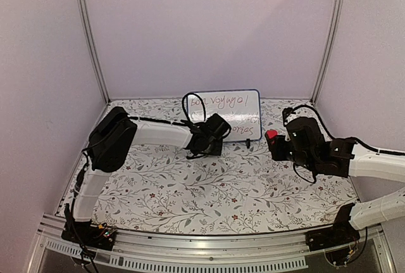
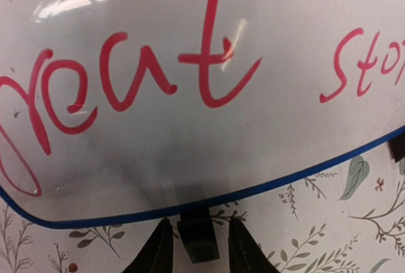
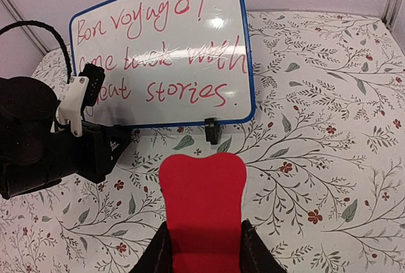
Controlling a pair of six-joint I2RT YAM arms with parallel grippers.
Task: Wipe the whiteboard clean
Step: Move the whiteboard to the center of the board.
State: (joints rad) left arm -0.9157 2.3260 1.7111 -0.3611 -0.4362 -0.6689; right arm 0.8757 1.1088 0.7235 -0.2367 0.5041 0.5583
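The whiteboard [image 1: 235, 109] stood upright at the far middle of the floral table [image 1: 190, 190], its red writing unwiped. The left gripper [image 2: 200, 255] sat at the board's lower near-left edge, its jaws slightly spread on either side of a black clip foot [image 2: 198, 235], with narrow gaps showing. The right gripper [image 3: 205, 247] pinched a red eraser [image 3: 202, 190], nearer than the board's right corner and apart from it.
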